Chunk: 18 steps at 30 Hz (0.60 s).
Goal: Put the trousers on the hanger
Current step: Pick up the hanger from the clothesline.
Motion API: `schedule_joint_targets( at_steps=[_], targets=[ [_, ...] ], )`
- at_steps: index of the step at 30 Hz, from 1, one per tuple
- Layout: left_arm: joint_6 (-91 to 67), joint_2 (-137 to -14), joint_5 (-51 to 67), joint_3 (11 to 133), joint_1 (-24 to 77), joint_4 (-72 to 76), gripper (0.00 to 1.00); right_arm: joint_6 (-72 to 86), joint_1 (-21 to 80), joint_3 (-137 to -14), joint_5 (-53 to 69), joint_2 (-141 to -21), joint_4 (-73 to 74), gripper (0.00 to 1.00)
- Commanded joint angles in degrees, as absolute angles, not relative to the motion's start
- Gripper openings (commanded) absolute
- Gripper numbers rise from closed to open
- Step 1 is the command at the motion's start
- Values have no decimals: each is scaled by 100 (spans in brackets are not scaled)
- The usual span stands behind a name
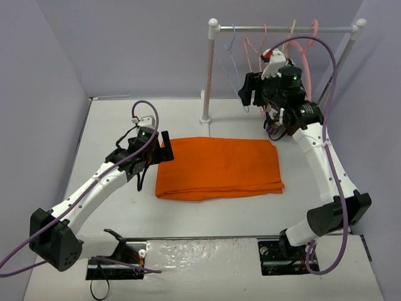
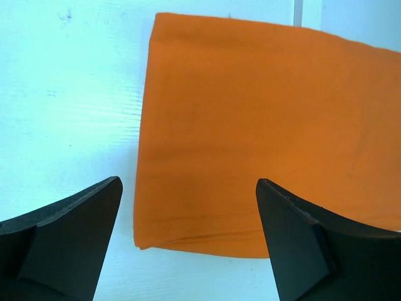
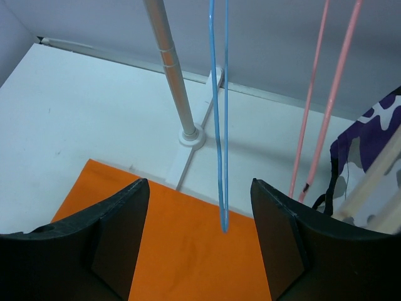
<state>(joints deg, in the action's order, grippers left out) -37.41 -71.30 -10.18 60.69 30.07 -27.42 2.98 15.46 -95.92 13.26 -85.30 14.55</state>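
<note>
Top external view, and out on the left the left pincer (image 1: pixel 165 148) sat at the left edge of the trousers (image 1: pixel 219 166), spread wide and holding nothing (the left wrist view showed both dark fingers well apart, the cloth's folded corner between them and lower down). The trousers lay flat on the white surface (image 1: pixel 106 125), folded into a tidy orange rectangle mid-scene, no part of them lifted.

Moving right, the rack's post (image 1: pixel 209 75) stood just behind the cloth, and from the rail (image 1: pixel 332 28) hung the hanger (image 3: pixel 226 125), its thin blue wire dangling free. Up there was the right pincer (image 1: pixel 249 91), raised to rack height, open and empty. In the right wrist view the blue wire hung in line with the gap between its fingers, but apart from both. Further right were the pink hangers (image 3: pixel 313 94) and a patterned garment (image 3: pixel 369 138).

By my reading, the task had barely begun. The hanger was on the rail, the trousers were on the surface, and nothing was gripped. Left to do: seize the hanger, bring it to the cloth, and drape the trousers over it.
</note>
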Motion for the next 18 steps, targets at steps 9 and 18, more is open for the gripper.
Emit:
schedule_joint_targets(
  at_steps=[9,18],
  targets=[
    [-3488,-7256,-1234,6602,2803,-3411,91,58,1699,-10448,690,-9860,294,54],
    [-3357,-7408,-1135,6646,2641,-3388,92,53,1837,-10557,565,-9963,123,26]
  ],
)
